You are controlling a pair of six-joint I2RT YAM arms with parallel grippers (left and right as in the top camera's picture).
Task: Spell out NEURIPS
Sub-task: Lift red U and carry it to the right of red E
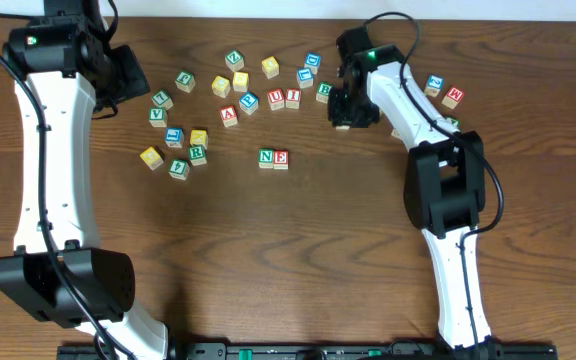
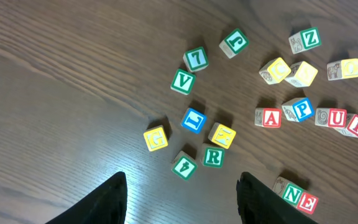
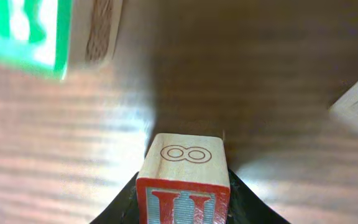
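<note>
The N (image 1: 266, 157) and E (image 1: 281, 158) cubes sit side by side at mid-table, also seen as N (image 2: 292, 192) and E (image 2: 307, 201). Behind them, U (image 1: 276, 97) and I (image 1: 292, 97) stand together, with blue P (image 1: 249, 101) to their left and green R (image 1: 197, 154) in the left cluster. My right gripper (image 3: 183, 199) is part open around a red-framed cube (image 3: 185, 168) with an 8 on its wooden side and its letter partly cut off. This gripper hangs low over the table (image 1: 346, 112). My left gripper (image 2: 182, 186) is open and holds nothing, above the left cluster.
Other letter cubes lie scattered: A (image 1: 229, 114), V (image 1: 157, 116), a yellow G (image 2: 156, 138), and several more along the back. Two cubes (image 1: 443, 90) lie at the far right. A blurred green-framed cube (image 3: 23, 31) is close to the right gripper.
</note>
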